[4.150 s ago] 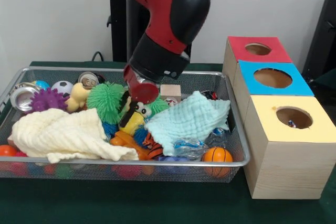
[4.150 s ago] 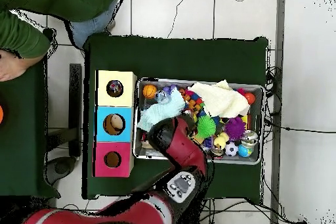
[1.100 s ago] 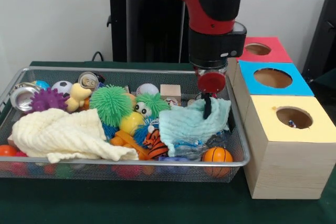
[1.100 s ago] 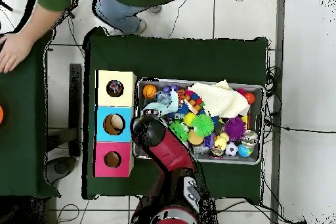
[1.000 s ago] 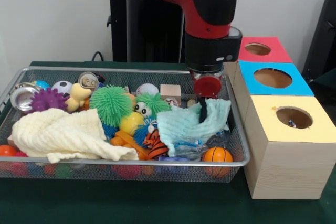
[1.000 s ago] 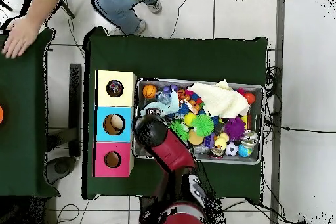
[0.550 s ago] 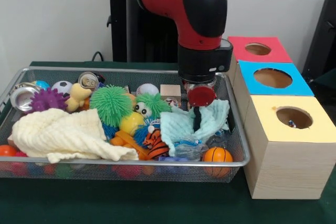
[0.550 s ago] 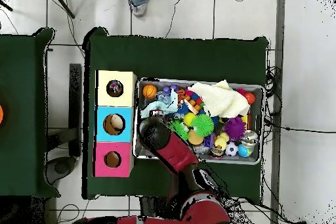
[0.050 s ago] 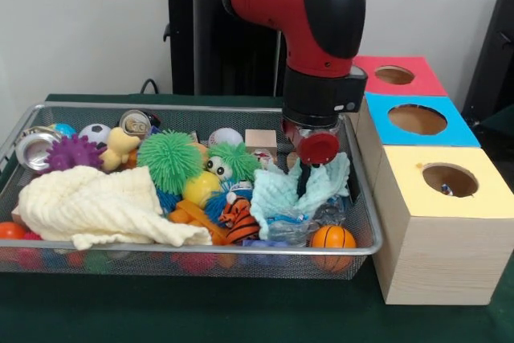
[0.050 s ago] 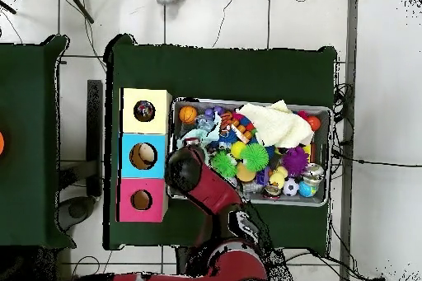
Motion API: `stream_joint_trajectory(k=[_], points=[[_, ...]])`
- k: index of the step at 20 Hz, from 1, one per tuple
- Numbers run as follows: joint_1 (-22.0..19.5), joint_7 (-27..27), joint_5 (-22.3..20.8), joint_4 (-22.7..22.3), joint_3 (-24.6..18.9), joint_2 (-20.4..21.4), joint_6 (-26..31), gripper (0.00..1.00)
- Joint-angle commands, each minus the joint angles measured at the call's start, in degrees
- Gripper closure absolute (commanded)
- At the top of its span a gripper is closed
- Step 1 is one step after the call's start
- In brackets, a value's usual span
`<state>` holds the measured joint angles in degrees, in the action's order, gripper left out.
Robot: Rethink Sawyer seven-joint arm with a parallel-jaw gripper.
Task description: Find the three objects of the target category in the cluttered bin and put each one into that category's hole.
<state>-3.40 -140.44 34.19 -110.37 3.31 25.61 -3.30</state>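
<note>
Your hand (image 9: 307, 180) clamped on mint cloth (image 9: 283, 190), now bunched at bin (image 9: 363, 198) right end versus flat seconds ago. Uncovers clutter beneath; targets unidentified, yellow box (image 9: 440, 222) hole already holds something.

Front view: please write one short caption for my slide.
Sawyer hand grips a light blue cloth inside the cluttered wire bin.
</note>
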Motion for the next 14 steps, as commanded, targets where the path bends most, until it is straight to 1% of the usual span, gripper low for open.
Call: stream_joint_trajectory(k=[1, 2, 3, 5, 6, 7, 8, 9, 10, 11, 12, 13, 14], points=[[-0.2, 1.0, -4.0, 5.4, 4.2, -5.8, 3.8, 1.00], [-0.9, 1.9, -5.3, 5.6, 4.3, -5.5, 4.2, 1.00], [-2.0, 4.3, -7.6, 6.5, 5.6, -4.7, 6.3, 1.00], [-3.5, 10.6, -13.3, 8.7, 8.3, -3.0, 10.1, 1.00], [-3.8, 12.2, -15.5, 9.8, 9.4, -2.5, 11.6, 1.00], [-4.7, 16.0, -19.7, 12.1, 10.9, -1.6, 13.2, 1.00], [-6.5, 17.7, -23.0, 12.9, 9.8, -0.3, 14.5, 1.00], [-11.2, 22.3, -28.0, 13.8, 5.4, 2.5, 18.0, 1.00], [-13.1, 23.8, -30.5, 14.6, 3.6, 3.6, 20.7, 1.00], [-16.5, 27.3, -33.9, 15.8, 0.1, 5.2, 24.3, 1.00], [-18.1, 28.4, -36.0, 16.6, -1.7, 5.9, 26.5, 1.00], [-20.7, 31.5, -38.7, 17.7, -4.7, 7.0, 30.0, 1.00], [-22.2, 32.9, -40.5, 18.1, -6.6, 7.8, 32.2, 1.00]])
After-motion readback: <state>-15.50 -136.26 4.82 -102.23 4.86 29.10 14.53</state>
